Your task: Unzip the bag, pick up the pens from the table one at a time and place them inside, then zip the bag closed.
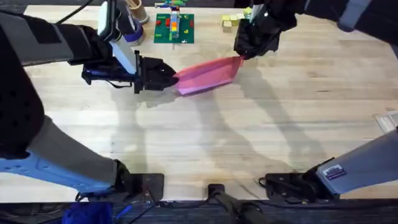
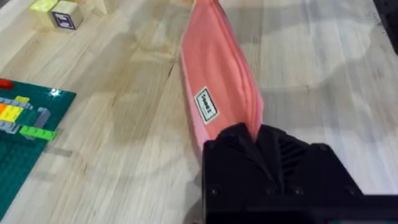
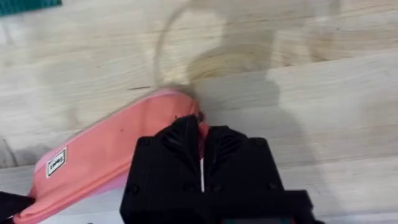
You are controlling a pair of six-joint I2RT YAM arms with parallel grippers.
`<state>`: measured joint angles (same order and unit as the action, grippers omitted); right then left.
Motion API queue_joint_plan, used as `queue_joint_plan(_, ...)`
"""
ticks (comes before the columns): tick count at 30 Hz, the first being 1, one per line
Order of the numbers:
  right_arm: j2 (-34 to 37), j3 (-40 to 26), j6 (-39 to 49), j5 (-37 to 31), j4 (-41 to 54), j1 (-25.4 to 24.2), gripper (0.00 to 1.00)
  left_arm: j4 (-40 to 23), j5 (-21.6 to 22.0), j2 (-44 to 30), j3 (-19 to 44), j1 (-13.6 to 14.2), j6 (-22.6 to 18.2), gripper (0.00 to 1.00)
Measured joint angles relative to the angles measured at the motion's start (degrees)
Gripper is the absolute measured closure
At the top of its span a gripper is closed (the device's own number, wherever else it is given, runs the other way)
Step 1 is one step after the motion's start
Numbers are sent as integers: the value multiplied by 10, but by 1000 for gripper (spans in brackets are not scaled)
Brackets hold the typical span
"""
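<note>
The pink oblong fabric pouch (image 1: 208,75) is being clamped at opposite ends by closed left pincer (image 1: 171,78) and right pincer (image 1: 241,56), over pale wooden desk (image 1: 249,137).

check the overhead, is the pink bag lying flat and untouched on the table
No, the left gripper holds one end of the bag and the right gripper the other.

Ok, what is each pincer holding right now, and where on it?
Both hold the bag: the left pincer is shut on its near-left end, and the right pincer is shut on the opposite end.
</note>
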<state>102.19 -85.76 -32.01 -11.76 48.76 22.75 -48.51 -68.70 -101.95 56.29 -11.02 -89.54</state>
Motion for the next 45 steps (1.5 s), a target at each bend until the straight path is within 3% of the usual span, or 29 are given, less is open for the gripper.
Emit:
queue_joint_plan(10,1,6,5,60,7,-50,967,-1,-8,0,0,6,0,957)
queue_joint_plan(17,9,67,-8,69,-63,-70,967,-1,-5,0,0,6,0,957)
queue_joint_plan(19,9,99,-10,47,-103,-75,967,-1,1,0,0,6,0,957)
queue_joint_plan(20,9,109,-8,6,-111,-81,968,-4,14,0,0,4,0,957)
queue_joint_plan(26,21,135,-8,-114,-124,-143,971,-7,44,0,-1,-29,0,957)
queue_joint_plan(31,2,135,10,-141,-128,-123,971,-8,45,0,-1,-30,0,957)
queue_joint_plan(38,-116,135,106,-151,-123,-75,967,-8,47,0,-1,-29,0,957)
queue_joint_plan(39,-136,135,123,-153,-118,-66,928,-8,47,0,-1,-29,0,957)
queue_joint_plan(40,-184,135,158,-155,-102,-41,551,-8,47,0,-1,-29,0,957)
queue_joint_plan(43,-218,135,179,-155,-87,-20,136,-8,47,0,-1,-29,0,957)
queue_joint_plan(44,-226,135,186,-155,-80,-16,40,-8,47,0,-1,-29,0,957)
queue_joint_plan(45,-232,135,189,-155,-75,-13,16,-8,47,0,-1,-29,0,957)
